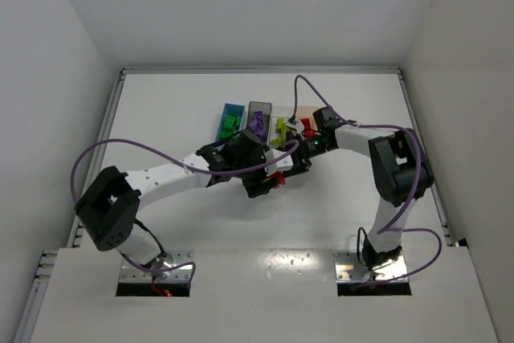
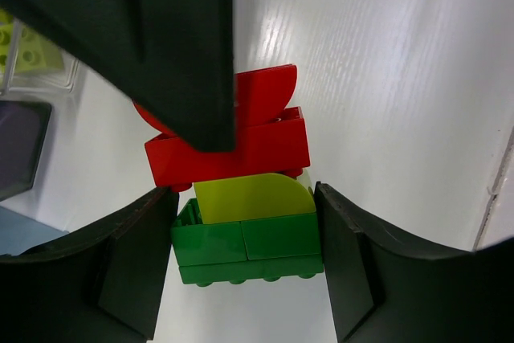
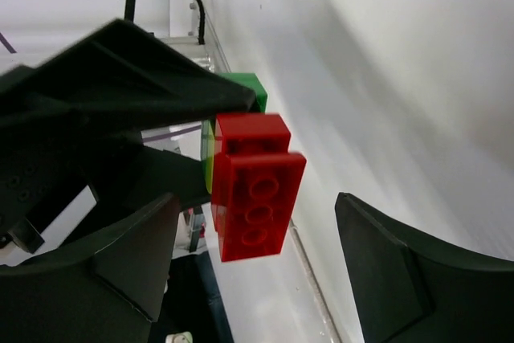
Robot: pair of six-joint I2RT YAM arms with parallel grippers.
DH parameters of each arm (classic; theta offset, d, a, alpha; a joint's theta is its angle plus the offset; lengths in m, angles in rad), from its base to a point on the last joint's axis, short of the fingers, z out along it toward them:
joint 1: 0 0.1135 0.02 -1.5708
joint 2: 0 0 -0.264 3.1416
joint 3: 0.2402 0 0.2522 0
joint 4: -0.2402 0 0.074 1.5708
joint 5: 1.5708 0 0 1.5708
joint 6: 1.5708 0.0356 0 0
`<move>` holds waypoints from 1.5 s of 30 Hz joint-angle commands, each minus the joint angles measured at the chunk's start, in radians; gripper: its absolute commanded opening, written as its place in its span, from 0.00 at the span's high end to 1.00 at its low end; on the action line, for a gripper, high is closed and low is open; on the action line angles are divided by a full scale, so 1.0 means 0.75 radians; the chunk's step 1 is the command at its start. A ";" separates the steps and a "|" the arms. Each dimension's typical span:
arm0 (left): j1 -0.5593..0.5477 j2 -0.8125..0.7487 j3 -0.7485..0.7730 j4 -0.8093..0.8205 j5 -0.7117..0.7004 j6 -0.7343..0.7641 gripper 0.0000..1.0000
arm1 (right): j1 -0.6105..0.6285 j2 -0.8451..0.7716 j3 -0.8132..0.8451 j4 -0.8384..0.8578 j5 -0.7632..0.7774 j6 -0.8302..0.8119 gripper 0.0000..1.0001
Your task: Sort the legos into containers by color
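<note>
We are pulling a stuck-together stack of bricks apart, so each colour can go to its own bin. Our left gripper (image 2: 243, 218) is squeezed tight on the green brick (image 2: 249, 251) at the bottom of the stack, one finger on each side, low in the left wrist view. On the green brick sits a yellow-green piece (image 2: 253, 198), and above that a red brick (image 2: 241, 150). Our right gripper (image 3: 257, 198) is spread wide around the red brick, with a gap on both sides, so it grips nothing. In the top view the stack is in the middle of the frame, just below the row of bins at the upper middle: the blue bin (image 1: 234, 108), the grey bin (image 1: 259, 106), the clear bin (image 1: 278, 142) and the tan bin (image 1: 310, 109). Next, we think the right gripper must pinch the red brick and tug it off while the left holds firm, then carry it to the tan bin, where something red seems to lie.
</note>
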 commanded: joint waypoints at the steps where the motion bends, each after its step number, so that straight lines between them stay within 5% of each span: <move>1: -0.023 -0.035 0.066 0.040 0.002 -0.025 0.63 | 0.009 0.007 0.069 -0.010 -0.058 -0.030 0.21; 4: -0.035 -0.035 0.078 0.040 0.002 -0.025 0.63 | 0.009 0.021 0.069 0.008 -0.084 -0.030 0.34; 5: -0.035 -0.035 0.078 0.040 0.002 -0.025 0.63 | 0.009 0.021 0.069 0.023 -0.084 -0.018 0.52; 8: -0.035 -0.035 0.078 0.040 -0.035 -0.025 0.63 | 0.009 0.033 0.057 0.037 -0.127 -0.006 0.82; 12: -0.035 -0.063 0.021 0.040 -0.098 -0.012 0.63 | -0.018 0.019 0.043 0.062 -0.160 0.009 1.00; 25: 0.010 -0.215 -0.190 0.028 -0.113 -0.012 0.64 | -0.177 -0.148 0.004 0.088 -0.148 0.021 1.00; 28: 0.010 -0.227 -0.202 0.028 -0.113 -0.025 0.64 | -0.210 -0.161 0.036 0.088 -0.032 0.007 1.00; 37: 0.010 -0.227 -0.214 0.040 -0.113 -0.025 0.64 | -0.253 -0.255 0.235 0.174 0.790 -0.008 0.98; 45: 0.010 -0.200 -0.188 0.052 -0.125 -0.025 0.64 | -0.239 -0.102 0.390 0.090 0.985 -0.022 0.78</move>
